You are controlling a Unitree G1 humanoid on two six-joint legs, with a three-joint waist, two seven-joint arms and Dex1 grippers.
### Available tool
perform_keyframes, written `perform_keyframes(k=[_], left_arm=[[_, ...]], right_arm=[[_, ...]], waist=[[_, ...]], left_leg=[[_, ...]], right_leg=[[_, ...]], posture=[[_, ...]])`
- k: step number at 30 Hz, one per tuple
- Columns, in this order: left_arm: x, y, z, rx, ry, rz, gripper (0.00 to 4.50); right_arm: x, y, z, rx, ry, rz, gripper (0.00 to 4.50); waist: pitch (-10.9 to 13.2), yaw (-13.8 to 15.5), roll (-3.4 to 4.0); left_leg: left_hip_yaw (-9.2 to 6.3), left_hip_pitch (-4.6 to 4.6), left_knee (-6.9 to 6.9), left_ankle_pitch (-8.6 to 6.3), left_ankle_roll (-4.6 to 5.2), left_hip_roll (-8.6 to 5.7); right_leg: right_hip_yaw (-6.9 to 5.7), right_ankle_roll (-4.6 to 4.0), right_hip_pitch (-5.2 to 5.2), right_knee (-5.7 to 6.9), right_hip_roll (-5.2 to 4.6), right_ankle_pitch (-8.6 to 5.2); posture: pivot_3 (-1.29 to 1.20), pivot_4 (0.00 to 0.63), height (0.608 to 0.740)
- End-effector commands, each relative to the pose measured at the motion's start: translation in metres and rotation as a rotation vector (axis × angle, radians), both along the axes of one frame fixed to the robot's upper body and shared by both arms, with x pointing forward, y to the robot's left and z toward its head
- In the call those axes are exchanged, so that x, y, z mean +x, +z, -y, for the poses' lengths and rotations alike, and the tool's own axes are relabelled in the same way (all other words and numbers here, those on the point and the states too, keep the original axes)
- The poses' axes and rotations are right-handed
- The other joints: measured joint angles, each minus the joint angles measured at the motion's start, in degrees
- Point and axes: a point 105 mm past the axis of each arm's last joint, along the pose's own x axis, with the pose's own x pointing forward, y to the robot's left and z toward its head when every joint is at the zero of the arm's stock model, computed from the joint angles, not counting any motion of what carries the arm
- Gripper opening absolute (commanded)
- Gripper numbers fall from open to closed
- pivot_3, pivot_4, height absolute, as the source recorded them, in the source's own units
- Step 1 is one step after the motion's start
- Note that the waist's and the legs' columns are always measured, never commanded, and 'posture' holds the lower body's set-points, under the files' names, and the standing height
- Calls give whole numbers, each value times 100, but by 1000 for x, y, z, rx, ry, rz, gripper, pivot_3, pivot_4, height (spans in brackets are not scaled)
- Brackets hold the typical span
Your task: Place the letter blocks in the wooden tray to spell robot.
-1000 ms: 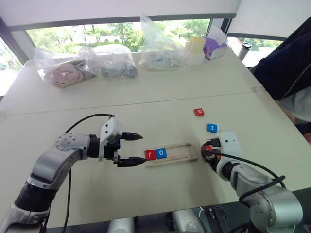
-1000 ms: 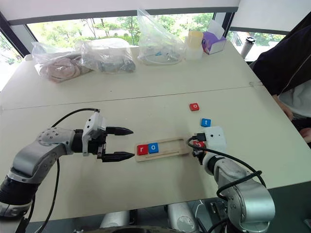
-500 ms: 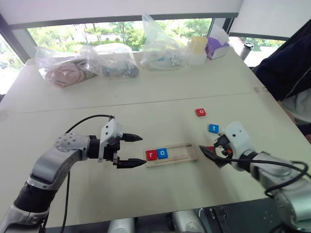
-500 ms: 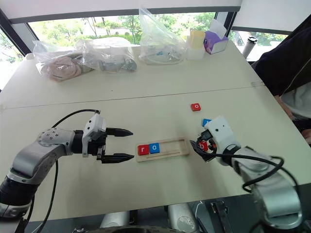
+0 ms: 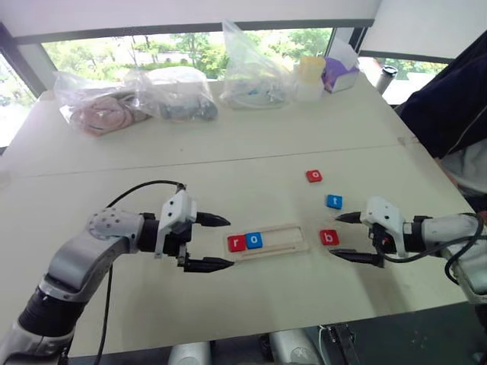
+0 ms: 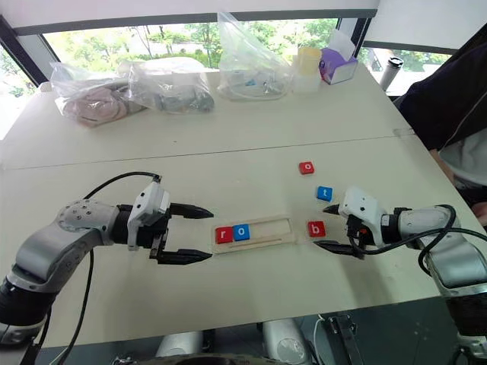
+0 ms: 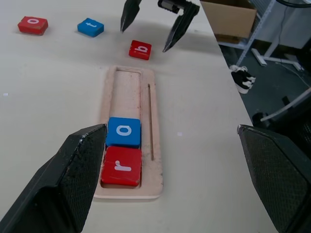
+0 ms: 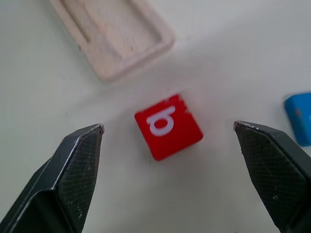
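The wooden tray (image 5: 293, 241) lies mid-table with a red "r" block (image 5: 236, 243) and a blue "o" block (image 5: 254, 240) in its left end. A red "b" block (image 5: 329, 237) lies flat on the table just right of the tray. A blue "t" block (image 5: 334, 201) and a red "o" block (image 5: 313, 176) sit farther back. My right gripper (image 5: 347, 236) is open, its fingers pointing left at the "b" block, empty. Left of the tray, my left gripper (image 5: 214, 242) is open and empty.
Clear plastic bags (image 5: 251, 72) with items, a cup and a purple box (image 5: 338, 74) line the far side of the table. A person in dark clothing (image 5: 449, 106) stands at the right edge. The table's near edge runs just below both arms.
My right gripper opened, let the red "b" block drop onto the table right of the tray, and swung out to the right. The left gripper barely moved.
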Motion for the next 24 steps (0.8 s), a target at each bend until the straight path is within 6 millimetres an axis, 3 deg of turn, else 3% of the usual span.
perform_keyframes(k=[1,6,9,13,19,24], left_arm=[[-2,14,-1,-22,-18,56,4500],[0,17,-3,-34,-5,69,4500],[1,20,-4,-59,8,70,4500],[5,22,-9,-109,46,89,4500],[9,27,-15,-194,85,102,4500],[13,33,-14,-245,80,190,4500]], right_arm=[[4,4,-1,-7,44,29,4414],[8,-4,-2,-39,73,42,4414],[9,-2,-5,-27,80,53,3154],[9,11,-13,-20,109,93,1076],[4,31,-37,18,183,115,1084],[-1,35,-74,54,295,109,1084]], waist=[[0,6,1],[0,7,1],[0,7,1],[0,16,2],[0,32,4],[0,50,3]], left_leg=[[1,0,3,0,0,0],[3,2,10,0,0,-1],[3,2,9,0,0,0],[3,2,10,0,0,0],[2,4,11,0,0,0],[2,4,13,0,-1,0]], right_leg=[[1,0,0,2,0,0],[3,-1,1,6,-1,1],[3,4,1,8,0,3],[3,11,1,8,-1,8],[2,11,1,15,-1,8],[2,10,1,15,-1,8]], posture=[[0,150,740],[0,150,740],[0,150,740],[0,150,740],[0,150,740],[0,150,740]])
